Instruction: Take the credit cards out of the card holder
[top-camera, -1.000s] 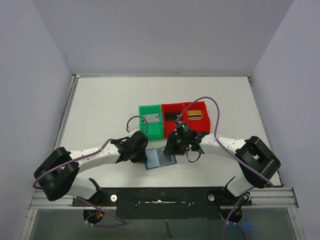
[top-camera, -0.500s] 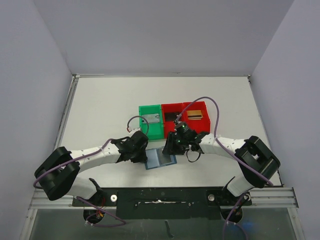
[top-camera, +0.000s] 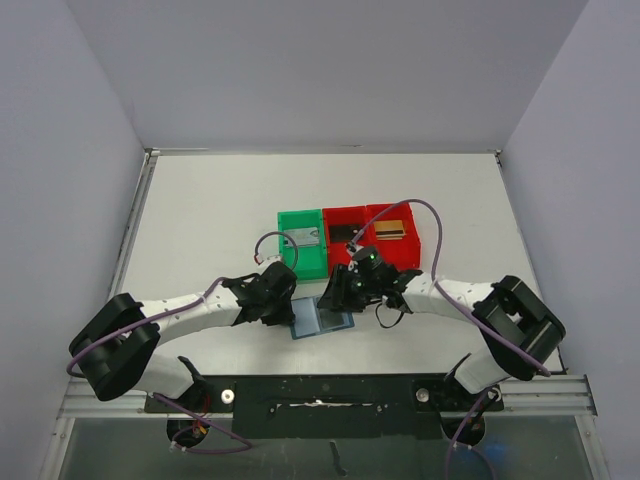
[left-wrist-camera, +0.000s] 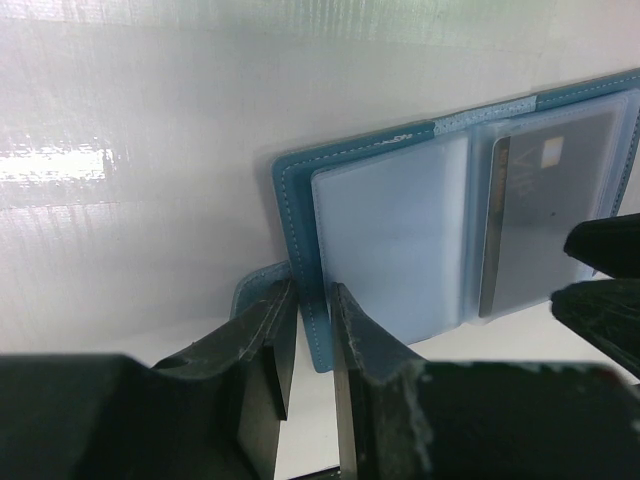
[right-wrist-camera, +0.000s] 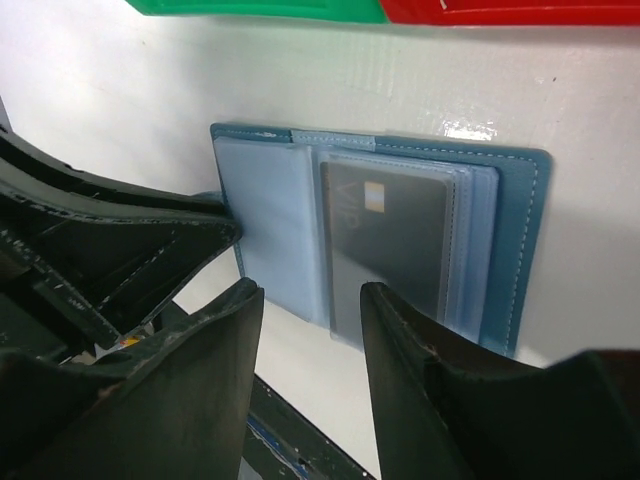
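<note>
The blue card holder (top-camera: 322, 320) lies open on the white table in front of the bins. My left gripper (left-wrist-camera: 312, 292) is shut on the edge of its left panel (left-wrist-camera: 300, 230), one finger on each side of the blue border. A dark credit card (right-wrist-camera: 395, 235) sits in the clear sleeve of the right panel and also shows in the left wrist view as the dark credit card (left-wrist-camera: 545, 215). My right gripper (right-wrist-camera: 312, 292) hangs open just over the near edge of that sleeve, with nothing between its fingers. In the top view the left gripper (top-camera: 288, 302) and right gripper (top-camera: 335, 296) flank the holder.
Behind the holder stand a green bin (top-camera: 302, 258) and two red bins (top-camera: 345, 217) (top-camera: 408, 245) in a row, each with a card inside. The two grippers are close together over the holder. The table's black front rail (top-camera: 320, 392) runs just below.
The right gripper has shifted slightly left and nearer, coming over the holder, and its jaws have opened a little. The left gripper keeps its grip in place.
</note>
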